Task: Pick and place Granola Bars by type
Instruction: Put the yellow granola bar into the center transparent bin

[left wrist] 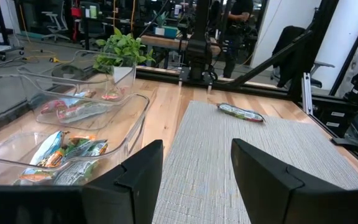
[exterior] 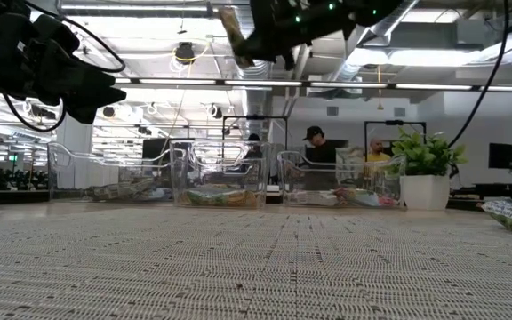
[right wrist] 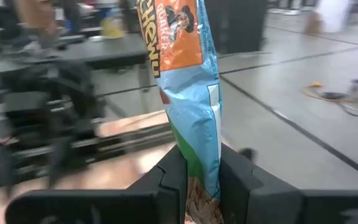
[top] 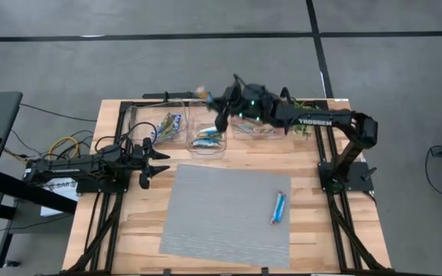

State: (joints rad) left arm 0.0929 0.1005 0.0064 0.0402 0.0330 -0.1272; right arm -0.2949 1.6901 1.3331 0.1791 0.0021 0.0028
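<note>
Nearly there: your right gripper (right wrist: 197, 171) is clamped on an orange-and-blue bar (right wrist: 188, 93) above the bins (top: 208, 142); the left gripper (left wrist: 194, 171) waits with fingers apart, and one blue bar (top: 278, 208) is left on the mat (top: 221, 222)

From my seat the grey woven mat (top: 229, 215) in the middle of the table is nearly all free for a gripper to cross; only one blue foil-wrapped bar (top: 279, 208) lies on it, toward the right side. Along the far edge, three clear plastic bins (top: 208, 136) stand side by side, their walls blocking a level approach, so I can only enter from above. The right gripper (top: 222, 103), clamped on an orange-and-blue wrapped bar (right wrist: 188, 93), hangs over the bins and fills that air space. A small potted green plant (exterior: 425, 169) stands just beside the rightmost bin. The left gripper (left wrist: 194, 174), fingers apart, sits at the mat's left edge.
</note>
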